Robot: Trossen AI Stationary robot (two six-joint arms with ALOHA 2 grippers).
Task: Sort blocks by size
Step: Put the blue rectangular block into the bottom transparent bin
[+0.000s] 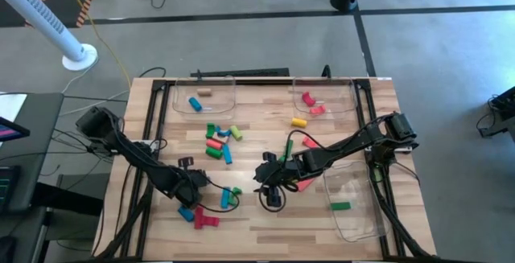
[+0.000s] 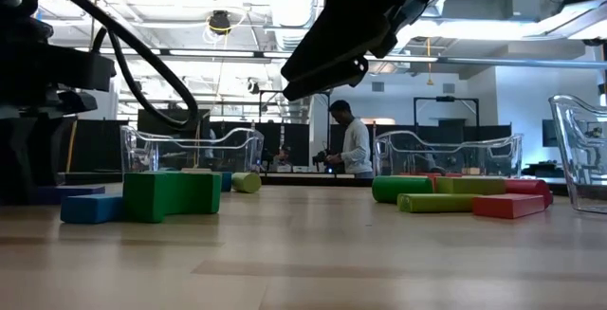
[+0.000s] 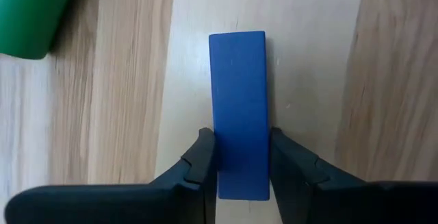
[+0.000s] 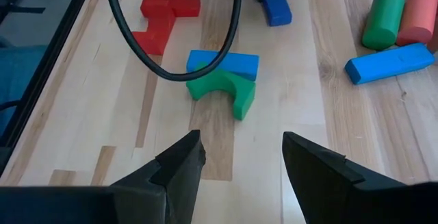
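Your left gripper (image 3: 238, 166) is down low at the near-left of the table (image 1: 265, 227), fingers (image 3: 202, 157) pressed against both long sides of a flat blue bar (image 3: 238, 107) lying on the wood – clamped on it, bar not lifted. A green cylinder end (image 3: 31, 11) sits just beside it in the wrist cam. Near that spot from overhead: a blue piece (image 1: 187, 212) and red pieces (image 1: 206, 220) at the front edge, w/ a green arch and blue block pair (image 1: 231, 194) a bit further in.

Your right gripper (image 4: 241, 159) hangs over mid-table, fingers spread apart, nothing between them. Past its tips the wrist cam gets the green arch (image 4: 222, 87) touching a blue block (image 4: 226, 62), then a red L-shape (image 4: 164, 20), and off to the side a long blue bar (image 4: 390, 62) next to a green cylinder (image 4: 383, 17) and a red one (image 4: 419, 15).

Right front: clear tray (image 1: 354, 207) w/ one green block (image 1: 340, 206) inside. A red piece lies just beside it, partly under the arm.

Mid-table cluster (image 1: 219, 141): green, red, blue pieces packed close. A yellow cylinder (image 1: 298, 121) sits alone, toward the right.

Far edge: left tray (image 1: 203, 96) holds a blue cylinder (image 1: 195, 103) and a tan bit (image 1: 204, 89); right tray (image 1: 326, 96) holds red/pink pieces (image 1: 311, 102).

Beyond the table, low cam shows a person (image 2: 349, 141) standing in the room.
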